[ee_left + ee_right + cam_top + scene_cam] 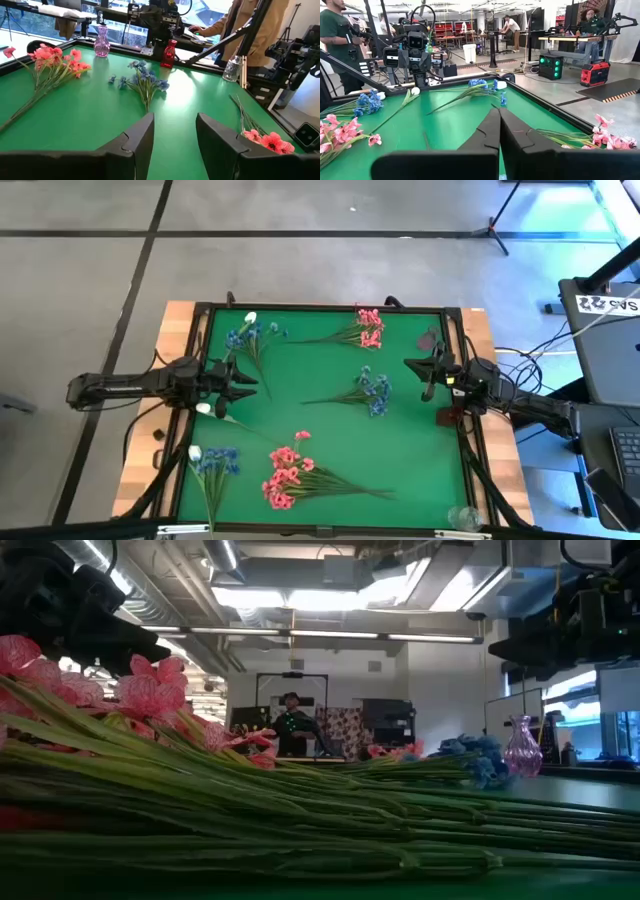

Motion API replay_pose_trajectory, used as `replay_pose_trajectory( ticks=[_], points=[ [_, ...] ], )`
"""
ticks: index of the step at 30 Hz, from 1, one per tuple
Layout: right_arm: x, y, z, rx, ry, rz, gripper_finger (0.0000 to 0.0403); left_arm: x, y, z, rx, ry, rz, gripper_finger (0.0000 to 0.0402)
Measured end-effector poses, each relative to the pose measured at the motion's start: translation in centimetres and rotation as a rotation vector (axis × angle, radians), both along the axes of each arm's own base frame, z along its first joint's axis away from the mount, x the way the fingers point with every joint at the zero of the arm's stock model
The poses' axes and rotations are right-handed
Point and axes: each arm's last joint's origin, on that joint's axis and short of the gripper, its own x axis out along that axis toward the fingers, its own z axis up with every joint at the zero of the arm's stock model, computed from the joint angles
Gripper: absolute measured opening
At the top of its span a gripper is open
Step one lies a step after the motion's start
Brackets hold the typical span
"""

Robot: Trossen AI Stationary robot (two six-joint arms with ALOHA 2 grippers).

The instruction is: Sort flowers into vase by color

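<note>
Green felt mat [400, 450] covers the table, and every flower lies loose on it: 2 pink sprays [290, 477], 3 blue clusters [372, 391], white buds [204, 409]. The pink glass vase [101, 42] and red vase [169, 53] look empty, so sorting seems barely begun. Left gripper [243, 383] hovers, jaws spread, just beside a white bud; right gripper [428, 368] waits with jaws pressed together, holding nothing.

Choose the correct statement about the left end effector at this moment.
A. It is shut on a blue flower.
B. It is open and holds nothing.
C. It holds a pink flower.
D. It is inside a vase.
B. In the left wrist view the left end effector has its fingers apart, with only bare green mat between them.
</note>
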Motion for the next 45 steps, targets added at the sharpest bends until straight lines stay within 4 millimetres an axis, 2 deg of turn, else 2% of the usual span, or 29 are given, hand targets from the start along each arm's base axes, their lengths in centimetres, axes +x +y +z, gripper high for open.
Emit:
replay_pose_trajectory(
  ticks=[28,45],
  points=[
    [0.0,0.0,-0.01,0.001,0.001,0.001,0.0001,0.0,0.0,0.0,0.0,0.0,0.0,0.0143],
    [0.2,0.75,-0.01,0.001,0.002,0.08,0.0001,0.0,0.0,0.0,0.0,0.0,0.0,0.0143]
  ],
)
